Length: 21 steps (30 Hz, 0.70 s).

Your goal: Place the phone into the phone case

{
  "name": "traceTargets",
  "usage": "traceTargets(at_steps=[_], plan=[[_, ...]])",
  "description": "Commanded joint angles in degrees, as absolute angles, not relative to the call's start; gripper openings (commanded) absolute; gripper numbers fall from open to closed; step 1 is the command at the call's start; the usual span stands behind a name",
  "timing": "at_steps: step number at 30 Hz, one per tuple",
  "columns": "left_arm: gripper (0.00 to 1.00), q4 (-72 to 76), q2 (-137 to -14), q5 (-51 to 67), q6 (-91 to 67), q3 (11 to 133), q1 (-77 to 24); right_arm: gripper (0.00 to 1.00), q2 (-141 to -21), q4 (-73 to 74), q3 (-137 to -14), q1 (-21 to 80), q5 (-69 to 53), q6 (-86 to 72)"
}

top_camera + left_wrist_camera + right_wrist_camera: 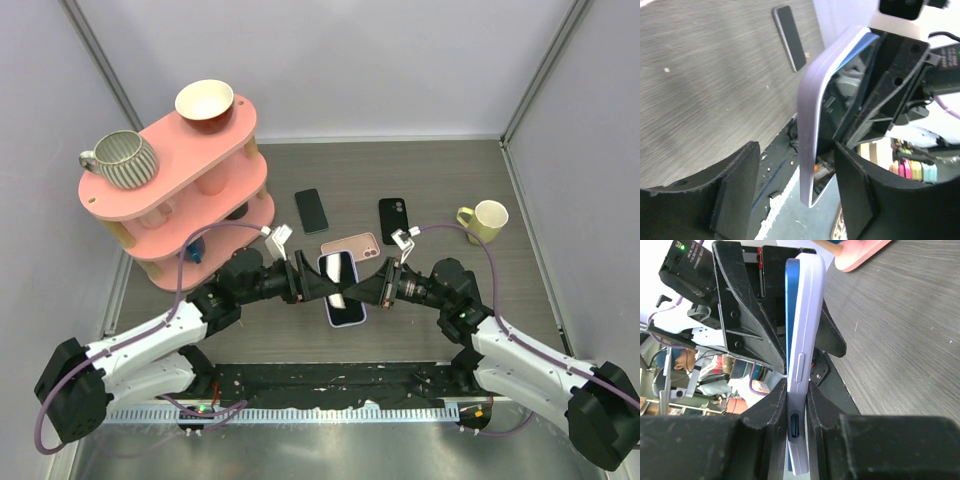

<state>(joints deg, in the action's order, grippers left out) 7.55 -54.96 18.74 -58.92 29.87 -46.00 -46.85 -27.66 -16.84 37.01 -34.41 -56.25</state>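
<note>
Seating step: right gripper (358, 292) clamps phone (338, 275) in lilac case (807, 315), left gripper (320, 283) open alongside; next, press edges flush

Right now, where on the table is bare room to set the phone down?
Bare table lies along the far edge, beyond the dark phone and black phone, and at the right, nearer than the yellow mug. Crowded centre: pink phone, left gripper, right gripper.

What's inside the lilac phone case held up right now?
A blue-edged phone with a dark glossy screen sits in the lilac case. The right gripper's fingers cover both faces around the middle of one long side, so full seating there cannot be seen.
</note>
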Motion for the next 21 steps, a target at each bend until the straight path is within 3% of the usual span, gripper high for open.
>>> traceTargets(at_steps=[1, 2, 3, 5, 6, 8, 10, 14, 17, 21], plan=[[0.59, 23.0, -58.2, 25.0, -63.5, 29.3, -45.7, 0.01, -47.2, -43.5, -15.2, 36.9, -38.2, -62.5], [0.55, 24.7, -59.0, 26.0, -64.2, 29.0, -45.7, 0.01, -47.7, -43.5, -15.2, 36.9, -38.3, -62.6], [0.41, 27.8, -59.5, 26.9, -64.6, 28.8, -45.7, 0.01, -48.1, -43.4, -15.1, 36.7, -38.5, -62.4], [0.27, 30.0, -60.9, 28.8, -65.3, 28.7, -45.7, 0.02, -48.3, -43.8, -14.9, 36.9, -39.2, -62.7], [0.17, 30.5, -61.1, 29.2, -65.6, 28.6, -45.7, 0.07, -48.3, -43.4, -14.8, 36.9, -39.2, -62.6], [0.08, 31.0, -61.0, 30.1, -65.4, 28.2, -45.7, 0.18, -47.6, -42.4, -15.1, 36.9, -38.8, -62.3], [0.03, 31.3, -60.4, 30.7, -65.2, 27.9, -45.7, 0.26, -46.1, -39.3, -16.2, 36.9, -38.1, -61.6], [0.0, 31.7, -59.6, 33.4, -64.6, 27.0, -45.7, 0.56, -43.5, -30.5, -19.2, 36.8, -34.4, -58.7], [0.0, 32.9, -59.6, 36.2, -64.7, 26.7, -45.7, 0.61, -43.0, -29.4, -20.6, 36.8, -33.5, -58.8], [0.0, 34.2, -59.2, 37.6, -65.0, 26.3, -45.7, 0.6, -42.9, -29.1, -22.1, 36.7, -33.0, -58.8]])
